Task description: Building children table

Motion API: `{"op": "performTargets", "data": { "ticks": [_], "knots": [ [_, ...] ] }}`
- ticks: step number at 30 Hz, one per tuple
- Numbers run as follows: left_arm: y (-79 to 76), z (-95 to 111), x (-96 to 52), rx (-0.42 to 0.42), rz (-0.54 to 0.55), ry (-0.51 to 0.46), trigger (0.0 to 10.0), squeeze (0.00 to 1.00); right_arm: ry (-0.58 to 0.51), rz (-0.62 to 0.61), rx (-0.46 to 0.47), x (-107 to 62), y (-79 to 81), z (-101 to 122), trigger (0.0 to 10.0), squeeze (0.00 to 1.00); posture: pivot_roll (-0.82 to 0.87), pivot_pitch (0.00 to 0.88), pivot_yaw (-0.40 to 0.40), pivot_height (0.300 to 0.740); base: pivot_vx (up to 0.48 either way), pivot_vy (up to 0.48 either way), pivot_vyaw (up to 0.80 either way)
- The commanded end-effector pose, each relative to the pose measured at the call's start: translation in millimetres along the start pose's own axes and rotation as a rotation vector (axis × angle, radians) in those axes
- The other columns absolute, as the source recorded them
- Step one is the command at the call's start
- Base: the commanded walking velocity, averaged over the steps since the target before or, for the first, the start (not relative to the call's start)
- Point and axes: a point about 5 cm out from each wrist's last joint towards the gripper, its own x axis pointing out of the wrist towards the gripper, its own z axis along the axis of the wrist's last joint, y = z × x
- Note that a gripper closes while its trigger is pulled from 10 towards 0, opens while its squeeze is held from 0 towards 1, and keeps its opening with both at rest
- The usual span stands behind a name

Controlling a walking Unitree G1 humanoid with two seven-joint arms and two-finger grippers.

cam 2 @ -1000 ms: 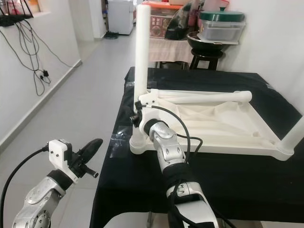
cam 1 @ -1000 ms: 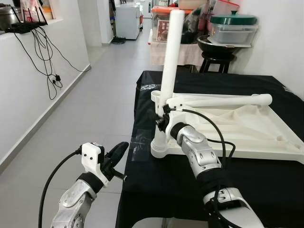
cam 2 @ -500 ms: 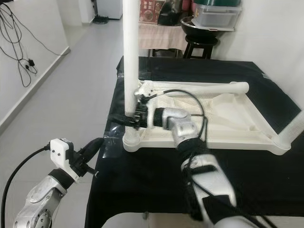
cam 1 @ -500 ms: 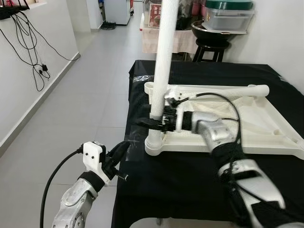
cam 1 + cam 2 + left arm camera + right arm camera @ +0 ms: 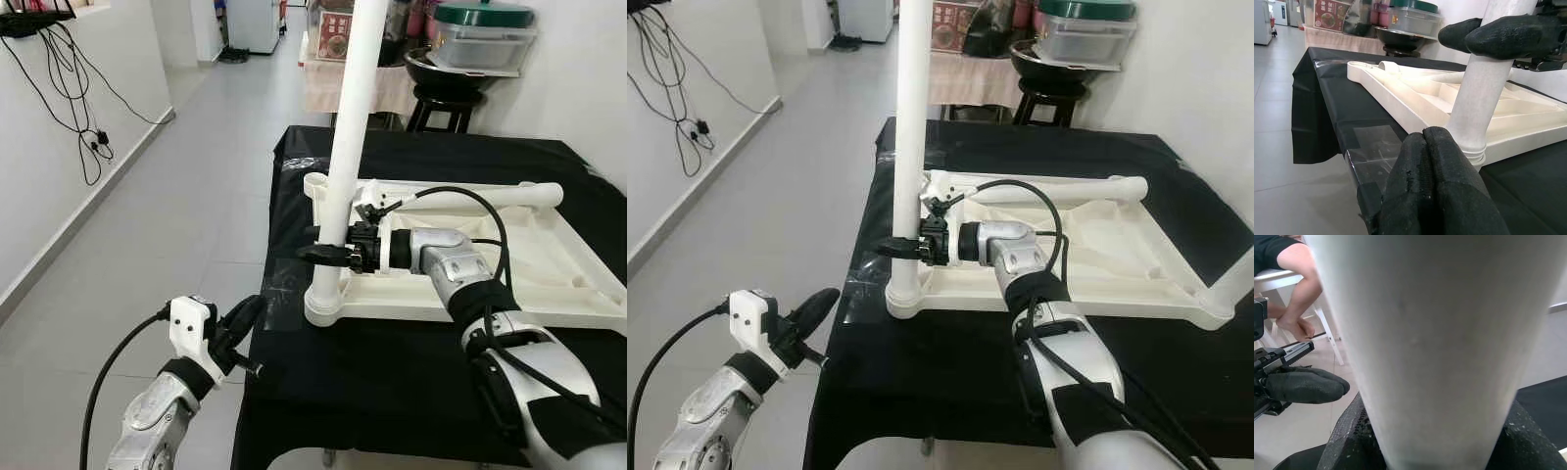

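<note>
A white plastic children's tabletop [image 5: 549,284] lies upside down on a black-covered table [image 5: 392,382]. One white table leg [image 5: 348,127] stands upright in its near left corner socket [image 5: 323,305]. My right gripper [image 5: 321,253] is shut around this leg a little above the socket, and the leg [image 5: 1435,333] sits between its fingers [image 5: 1352,440]. A second leg [image 5: 470,196] lies across the tabletop's far side. My left gripper [image 5: 250,311] hangs shut and empty beside the table's front left corner, above its edge.
A black stool [image 5: 456,108] with a basin and lidded containers stands behind the table. The white wall [image 5: 59,196] with hanging cables runs along the left, with open grey floor [image 5: 186,225] between. A seated person's leg and foot [image 5: 1298,298] show by a white chair.
My right forearm has swung from below the leg to reach in from the right, still gripping the upright leg. The camera has shifted slightly. The left gripper has stayed put.
</note>
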Motion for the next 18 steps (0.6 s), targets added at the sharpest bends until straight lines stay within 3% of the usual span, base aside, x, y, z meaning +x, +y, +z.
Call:
{"op": "performTargets", "data": {
  "ticks": [1,5,6,8,9,10,14,15,18],
  "knots": [
    [-3.0,-1,-0.1,0.0,-0.005,0.001,10.0,0.0,0.055,-0.039,0.071,-2.2,1.3,-25,0.0,0.0,0.07,0.0,-0.09,0.74,0.0,0.0,0.0],
    [-2.8,0,-0.2,0.0,-0.003,-0.001,10.0,0.0,0.058,-0.122,0.075,-4.8,-0.3,-34,0.0,0.0,0.07,0.0,-0.093,0.74,0.0,0.0,0.0],
    [-2.1,1,-1.3,0.001,-0.001,-0.003,10.0,0.0,0.042,-0.228,0.105,-1.7,0.0,-42,0.0,0.0,0.06,0.0,-0.097,0.74,0.0,0.0,0.0],
    [-0.2,3,-3.9,0.002,0.002,-0.006,10.0,0.0,0.009,-0.66,0.216,4.0,-0.9,-63,0.0,0.0,0.04,0.0,-0.091,0.74,0.0,0.0,0.0],
    [-0.2,3,-3.9,0.002,0.002,-0.006,10.0,0.0,0.009,-0.66,0.216,4.0,-0.9,-63,0.0,0.0,0.04,0.0,-0.091,0.74,0.0,0.0,0.0],
    [2.3,3,-4.0,0.002,0.0,-0.002,10.0,0.0,0.053,-0.791,0.168,14.6,35.5,-82,0.0,0.0,0.02,0.0,-0.055,0.74,0.0,0.0,0.0],
    [3.2,3,-2.4,0.002,-0.003,0.003,10.0,0.0,0.038,-0.706,0.083,24.6,51.7,-72,0.0,0.0,0.01,0.0,-0.05,0.74,0.0,0.0,0.0],
    [3.1,2,0.0,-0.002,-0.007,0.005,10.0,0.0,0.072,-0.705,0.113,25.3,41.3,-76,0.0,0.0,0.03,0.0,-0.071,0.74,0.0,0.0,0.0],
    [3.7,2,0.7,-0.001,-0.001,0.001,10.0,0.0,0.092,-0.694,0.128,29.7,34.8,-77,0.0,0.0,0.04,0.0,-0.08,0.74,0.0,0.0,0.0]
  ]
}}
